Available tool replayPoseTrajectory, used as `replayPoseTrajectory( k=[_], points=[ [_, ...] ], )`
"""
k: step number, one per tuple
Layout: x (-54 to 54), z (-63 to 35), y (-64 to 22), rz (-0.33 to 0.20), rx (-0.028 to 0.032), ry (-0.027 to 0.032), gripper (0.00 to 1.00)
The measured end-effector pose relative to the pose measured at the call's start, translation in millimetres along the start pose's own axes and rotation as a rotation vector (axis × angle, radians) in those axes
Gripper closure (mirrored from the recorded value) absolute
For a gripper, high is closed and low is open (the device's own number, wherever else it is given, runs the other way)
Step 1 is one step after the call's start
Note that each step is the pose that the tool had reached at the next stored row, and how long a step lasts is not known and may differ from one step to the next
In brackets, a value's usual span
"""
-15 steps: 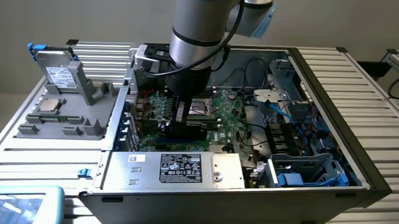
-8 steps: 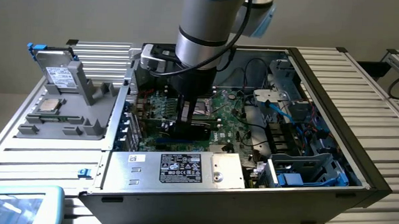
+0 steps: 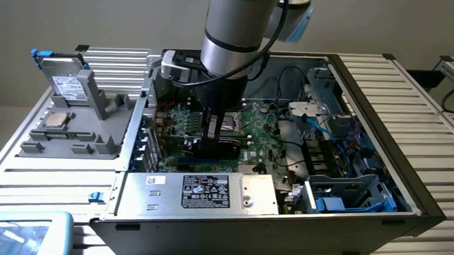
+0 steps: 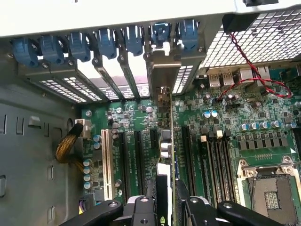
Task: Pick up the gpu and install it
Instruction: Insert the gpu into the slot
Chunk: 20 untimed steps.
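Exterior view: arm [image 3: 234, 37] comes straight down into the open case [image 3: 284, 234], which lies on the slatted table [image 3: 417, 89]. The gripper [image 3: 211, 135] sits low over the motherboard [image 3: 261, 126], toward the exterior view's left half of the board. Tight surroundings:
- Power supply [image 3: 202, 192] sits just near of the gripper.
- Case wall is close on the exterior view's left.
- Loose black wiring and a blue cable [image 3: 321, 128] lie to the exterior view's right.
- Drive cage [image 3: 346, 194] fills the near right corner.

Outside the case, on the exterior view's left, a grey fixture [image 3: 84, 117] carries a CPU chip [image 3: 57, 120]. A blue-rimmed tray [image 3: 27, 234] sits at the near left corner.

Wrist view: the gpu [image 4: 167, 146] is seen edge-on, standing upright on the board and clamped between the gripper's fingers [image 4: 141, 209], one each side of the card. Its silver bracket [image 4: 164, 75] sits at the rear slot opening, under the row of blue latches [image 4: 106, 44]. Can't tell whether the card edge is fully down in its slot.

Neighbours:
- Black expansion slots [image 4: 138, 160] and a white slot [image 4: 107, 160] are on one side of the card.
- Memory slots [image 4: 214, 160] are on the other side, with the empty CPU socket [image 4: 268, 188] beyond them.
- A red-black twisted wire [image 4: 251, 66] loops by the rear ports, clear of the card.
- A yellow braided cable [image 4: 68, 146] runs by the case wall, well apart.
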State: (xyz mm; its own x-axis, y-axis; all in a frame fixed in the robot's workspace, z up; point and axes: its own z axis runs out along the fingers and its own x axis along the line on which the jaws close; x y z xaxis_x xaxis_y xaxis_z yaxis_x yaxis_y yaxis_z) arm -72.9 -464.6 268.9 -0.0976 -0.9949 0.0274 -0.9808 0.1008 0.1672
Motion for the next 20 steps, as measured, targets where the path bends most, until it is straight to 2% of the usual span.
replayPoseTrajectory(
  k=[3,7,10,16,20],
  points=[
    [0.0,-0.2,0.0,-0.029,0.0006,0.0051,0.72],
    [-1.1,-0.2,0.0,-0.029,0.0004,0.0053,0.72],
    [-5.5,-0.5,-1.3,-0.029,-0.0057,0.0057,0.72],
    [-5.8,-0.6,-1.6,-0.033,-0.0187,0.0073,0.72],
    [-6.0,2.0,-2.2,-0.034,-0.0195,0.0066,0.72]
  ],
)
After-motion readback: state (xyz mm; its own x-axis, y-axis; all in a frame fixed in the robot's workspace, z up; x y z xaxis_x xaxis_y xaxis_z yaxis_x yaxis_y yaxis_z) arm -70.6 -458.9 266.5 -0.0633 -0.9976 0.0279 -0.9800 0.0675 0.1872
